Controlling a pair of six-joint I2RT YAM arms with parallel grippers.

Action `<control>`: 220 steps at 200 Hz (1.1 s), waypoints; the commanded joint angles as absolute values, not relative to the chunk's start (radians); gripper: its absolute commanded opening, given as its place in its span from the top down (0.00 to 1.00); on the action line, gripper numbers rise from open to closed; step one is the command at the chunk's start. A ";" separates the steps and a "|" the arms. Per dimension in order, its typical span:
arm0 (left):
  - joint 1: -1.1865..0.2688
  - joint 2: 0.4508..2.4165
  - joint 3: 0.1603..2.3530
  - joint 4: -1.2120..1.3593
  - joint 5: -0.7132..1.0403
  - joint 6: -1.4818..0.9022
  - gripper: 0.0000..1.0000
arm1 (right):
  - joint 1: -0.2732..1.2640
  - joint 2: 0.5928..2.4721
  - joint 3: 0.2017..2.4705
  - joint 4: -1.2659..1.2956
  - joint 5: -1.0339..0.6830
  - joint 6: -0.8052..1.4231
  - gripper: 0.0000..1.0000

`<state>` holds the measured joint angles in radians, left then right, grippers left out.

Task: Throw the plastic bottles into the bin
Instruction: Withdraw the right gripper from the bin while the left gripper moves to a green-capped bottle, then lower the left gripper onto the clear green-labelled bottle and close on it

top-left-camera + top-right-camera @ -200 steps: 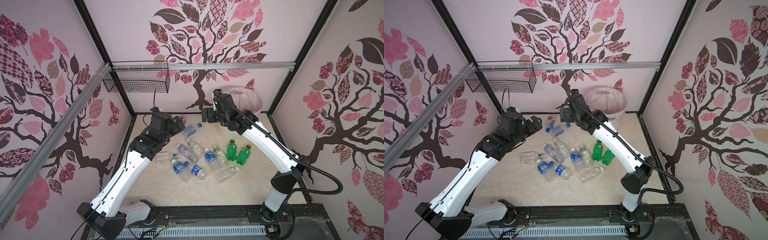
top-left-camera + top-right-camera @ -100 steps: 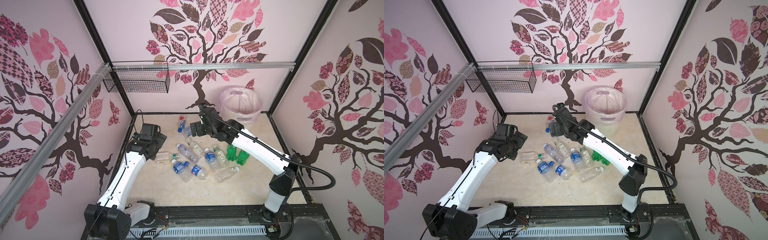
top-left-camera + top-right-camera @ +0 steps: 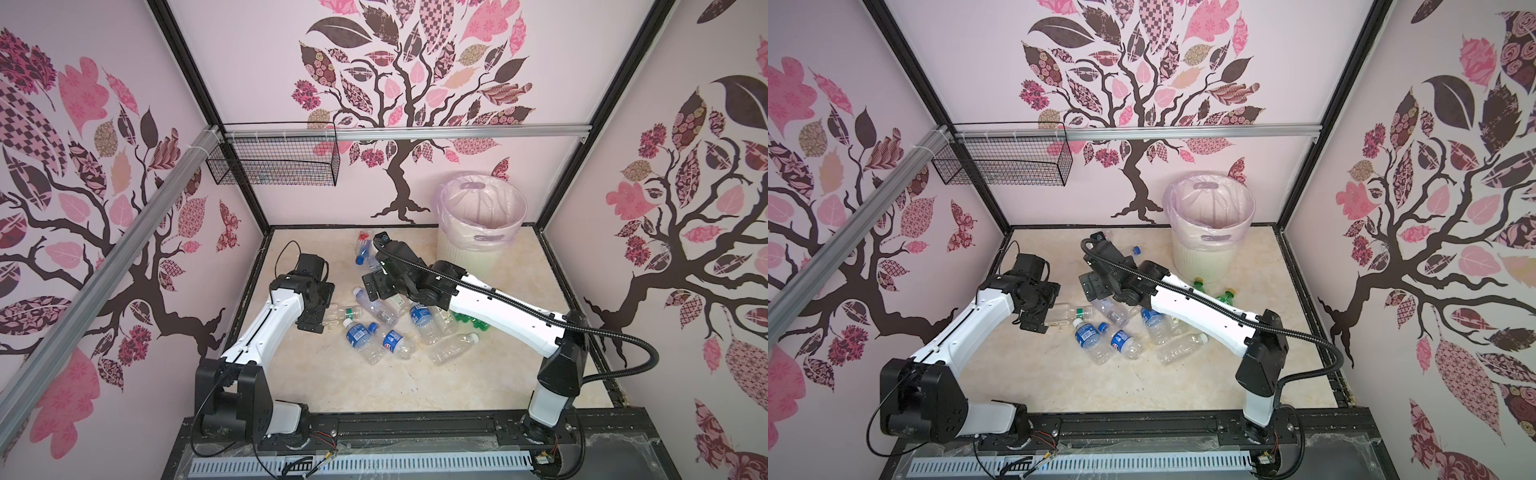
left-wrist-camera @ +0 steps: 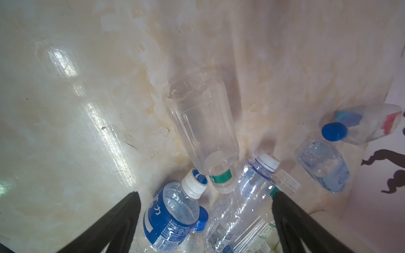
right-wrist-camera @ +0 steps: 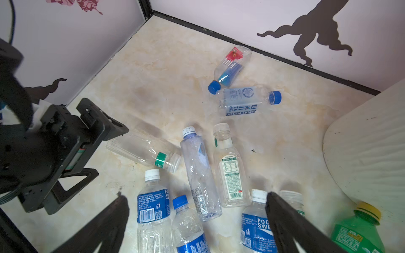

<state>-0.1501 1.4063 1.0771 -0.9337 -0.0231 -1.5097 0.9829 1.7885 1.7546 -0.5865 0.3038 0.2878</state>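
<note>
Right, the plastic bottles [image 3: 420, 318] lie on their sides, bunched in the middle of the bench [image 3: 332, 386], and none shows inside the bin [image 3: 465, 249], which stands apart in the far right corner. The left gripper [image 4: 206, 195] hangs over the clear bottle with the green band [image 4: 203, 127], jaws spread wide and empty. The right gripper [image 5: 196, 196] hovers above the thick of the pile, jaws likewise released. Crowding looks like the danger: the bottles touch, so closing jaws may pinch two or send a smooth one rolling. The arms sit near each other, and a careless reach could knock them together.
</note>
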 commanded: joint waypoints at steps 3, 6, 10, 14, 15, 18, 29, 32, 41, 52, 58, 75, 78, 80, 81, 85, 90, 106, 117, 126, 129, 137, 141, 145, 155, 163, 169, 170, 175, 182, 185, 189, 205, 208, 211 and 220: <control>-0.146 1.444 1.101 -0.985 -0.029 -1.554 0.04 | 1.002 1.779 1.700 -0.521 0.267 0.267 0.00; -0.146 1.448 1.103 -0.988 -0.035 -1.556 0.04 | 1.005 1.774 1.688 -0.508 0.258 0.265 0.01; -0.147 1.452 1.103 -0.992 -0.040 -1.558 0.04 | 1.006 1.766 1.670 -0.491 0.246 0.263 0.01; -0.147 1.458 1.102 -0.991 -0.043 -1.560 0.04 | 1.008 1.759 1.655 -0.476 0.235 0.262 0.00; -0.147 1.459 1.102 -0.989 -0.044 -1.560 0.04 | 1.009 1.757 1.651 -0.473 0.234 0.262 0.00; -0.147 1.462 1.101 -0.986 -0.047 -1.557 0.04 | 1.011 1.752 1.639 -0.461 0.228 0.264 0.01; -0.143 1.476 1.100 -0.987 -0.050 -1.559 0.04 | 1.012 1.740 1.610 -0.436 0.213 0.271 0.01; -0.143 1.478 1.101 -0.987 -0.051 -1.560 0.04 | 1.012 1.740 1.606 -0.433 0.212 0.272 0.01; -0.144 1.488 1.101 -0.976 -0.052 -1.557 0.04 | 1.014 1.739 1.602 -0.434 0.212 0.272 0.01; -0.143 1.506 1.114 -0.977 -0.057 -1.556 0.04 | 1.014 1.745 1.609 -0.441 0.214 0.267 0.01; -0.141 1.518 1.127 -0.983 -0.061 -1.555 0.04 | 1.014 1.749 1.613 -0.445 0.219 0.261 0.00; -0.134 1.560 1.156 -0.987 -0.068 -1.550 0.04 | 1.014 1.752 1.616 -0.450 0.223 0.253 0.01; -0.132 1.567 1.160 -0.984 -0.066 -1.550 0.04 | 1.014 1.752 1.614 -0.449 0.223 0.252 0.01; -0.131 1.571 1.163 -0.983 -0.064 -1.551 0.04 | 1.014 1.751 1.614 -0.449 0.224 0.251 0.00; -0.130 1.573 1.164 -0.981 -0.063 -1.551 0.04 | 1.013 1.750 1.613 -0.449 0.224 0.251 0.00; -0.127 1.583 1.168 -0.982 -0.058 -1.553 0.04 | 1.013 1.749 1.612 -0.448 0.225 0.249 0.00; -0.125 1.596 1.175 -0.980 -0.056 -1.556 0.04 | 1.014 1.748 1.608 -0.447 0.227 0.245 0.01; -0.116 1.628 1.193 -0.971 -0.049 -1.563 0.05 | 1.014 1.743 1.601 -0.439 0.234 0.229 0.00; -0.113 1.649 1.202 -0.967 -0.043 -1.566 0.05 | 1.013 1.743 1.603 -0.439 0.238 0.217 0.01; -0.110 1.665 1.205 -0.964 -0.032 -1.574 0.06 | 1.013 1.743 1.602 -0.439 0.240 0.212 0.00; -0.108 1.668 1.203 -0.963 -0.029 -1.576 0.06 | 1.013 1.743 1.600 -0.439 0.241 0.212 0.00; -0.106 1.681 1.203 -0.956 -0.023 -1.582 0.06 | 1.014 1.742 1.595 -0.437 0.241 0.210 0.00; -0.106 1.685 1.203 -0.955 -0.021 -1.583 0.07 | 1.013 1.741 1.593 -0.436 0.241 0.210 0.00; -0.105 1.691 1.203 -0.952 -0.018 -1.582 0.07 | 1.012 1.742 1.591 -0.435 0.241 0.209 0.00; -0.101 1.704 1.206 -0.946 -0.014 -1.583 0.07 | 1.013 1.741 1.589 -0.433 0.242 0.203 0.00; -0.097 1.711 1.205 -0.941 -0.011 -1.584 0.08 | 1.013 1.743 1.590 -0.433 0.241 0.198 0.00; -0.094 1.713 1.206 -0.937 -0.011 -1.585 0.08 | 1.013 1.744 1.592 -0.431 0.241 0.194 0.00; -0.094 1.716 1.205 -0.936 -0.011 -1.585 0.08 | 1.013 1.744 1.592 -0.431 0.241 0.193 0.00; -0.091 1.721 1.204 -0.932 -0.007 -1.586 0.08 | 1.013 1.746 1.594 -0.431 0.242 0.190 0.01; -0.085 1.729 1.203 -0.923 -0.002 -1.583 0.09 | 1.013 1.747 1.595 -0.430 0.244 0.185 0.00; -0.083 1.732 1.203 -0.919 -0.002 -1.583 0.09 | 1.012 1.749 1.597 -0.430 0.244 0.184 0.01; -0.080 1.736 1.203 -0.918 0.000 -1.583 0.10 | 1.013 1.750 1.598 -0.429 0.244 0.183 0.01; -0.064 1.755 1.200 -0.904 0.011 -1.586 0.14 | 1.013 1.756 1.603 -0.430 0.245 0.181 0.00; -0.061 1.757 1.198 -0.900 0.015 -1.586 0.15 | 1.013 1.758 1.603 -0.429 0.244 0.180 0.00; -0.059 1.760 1.197 -0.895 0.018 -1.587 0.16 | 1.013 1.758 1.603 -0.429 0.244 0.180 0.00; -0.054 1.769 1.200 -0.886 0.023 -1.586 0.18 | 1.013 1.759 1.601 -0.430 0.245 0.182 0.00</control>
<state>-0.0723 1.7390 1.1782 -0.9146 0.0048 -1.5772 1.0115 1.7847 1.5944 -0.4320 0.2310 0.1947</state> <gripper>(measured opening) 0.844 0.995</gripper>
